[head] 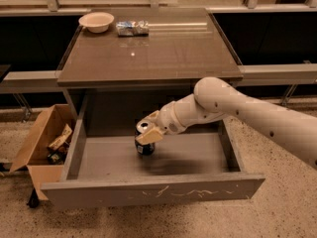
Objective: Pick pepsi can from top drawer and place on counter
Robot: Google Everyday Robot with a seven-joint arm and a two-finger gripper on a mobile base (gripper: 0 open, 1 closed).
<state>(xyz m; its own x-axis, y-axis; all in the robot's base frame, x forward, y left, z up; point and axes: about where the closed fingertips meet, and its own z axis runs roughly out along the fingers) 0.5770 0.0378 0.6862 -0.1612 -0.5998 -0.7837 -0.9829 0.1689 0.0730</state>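
The end effector [148, 127] pinches the can [144, 145] near its top (fingers [150, 135] closed on it), the drawer [193, 158] floor just below. Such a high hold could let it tilt or slip before reaching the surface [148, 53] above.

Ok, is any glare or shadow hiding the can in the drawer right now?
Camera view: glare lies only on the counter, as a bright spot and pale streaks, away from the work. The top drawer is dimmer, with a soft shadow on its floor right of the pepsi can, yet the can reads clearly. The gripper, at the can, covers part of its side.
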